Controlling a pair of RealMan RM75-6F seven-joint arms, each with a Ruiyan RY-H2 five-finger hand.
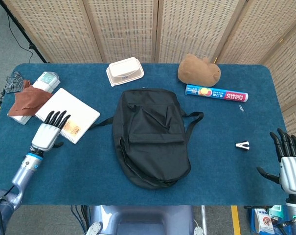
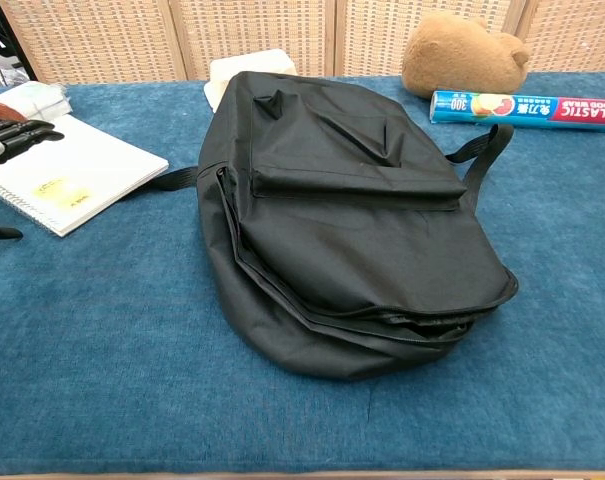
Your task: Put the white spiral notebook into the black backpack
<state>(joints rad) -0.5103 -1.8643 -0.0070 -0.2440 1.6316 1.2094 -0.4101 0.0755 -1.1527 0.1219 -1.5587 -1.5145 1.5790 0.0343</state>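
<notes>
notebook: white spiral-bound paper notebook flat on blue cloth table, left of black fabric backpack.
left hand: fingers spread over its near edge, nothing held.
right hand: spread, idle.
risk: thin cover may slide; bag mouth looks barely open.

Both robot hands, left and right, lie open.

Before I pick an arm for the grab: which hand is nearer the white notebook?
Left. The left hand sits at the white spiral notebook's near edge; the right hand is across the table, beyond the backpack.
</notes>
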